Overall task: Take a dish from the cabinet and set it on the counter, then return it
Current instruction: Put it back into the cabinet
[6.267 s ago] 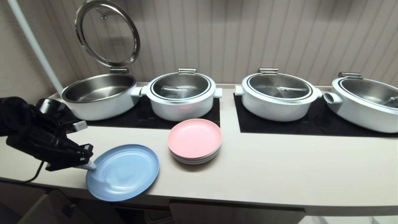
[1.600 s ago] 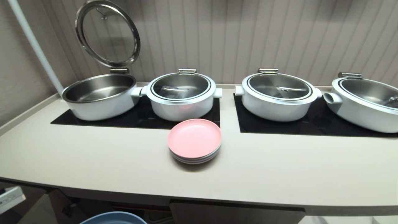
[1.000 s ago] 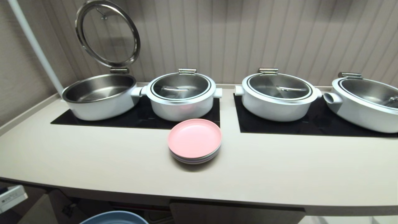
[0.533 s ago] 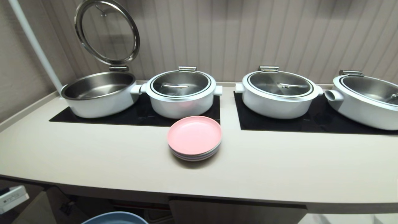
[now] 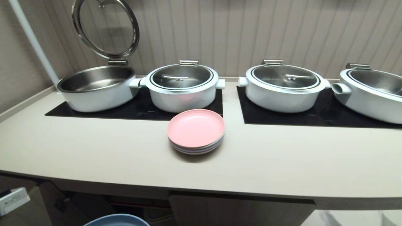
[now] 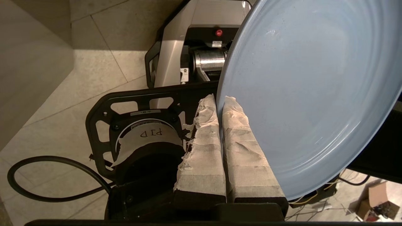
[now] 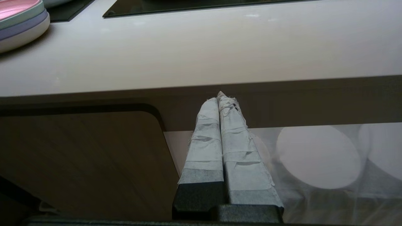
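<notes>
Head view: the cream desk (image 5: 94,157) carries a pink-topped stack of plates (image 5: 196,131) in front of two black cooktop panels (image 5: 138,108), on which stand four white pots; the leftmost pot (image 5: 95,88) has its round lid (image 5: 105,28) raised upright, and the next one (image 5: 182,86) is lidded. Neither gripper shows here. Below the desk's front edge, at the bottom of the picture, a sliver of the light-blue dish (image 5: 117,219) shows in front of the dark cabinet (image 5: 132,202) opening, with a closed door panel (image 5: 238,212) to its right.

Left wrist view: the left gripper (image 6: 220,102) is pinched tight on the rim of the dish (image 6: 307,88), one taped finger (image 6: 204,141) on each face. The dish is held roughly flat, reaching off to the right of the fingers. Past the gripper lie the tiled floor (image 6: 94,62) and the robot's base (image 6: 188,56).

Right wrist view: the right gripper (image 7: 221,99) has its taped fingers pressed together, holding nothing, just below the desk's front edge (image 7: 220,62). The stack of plates (image 7: 19,22) sits on the desk well off to one side, and a round-cornered cabinet door (image 7: 81,157) is beside the gripper.
</notes>
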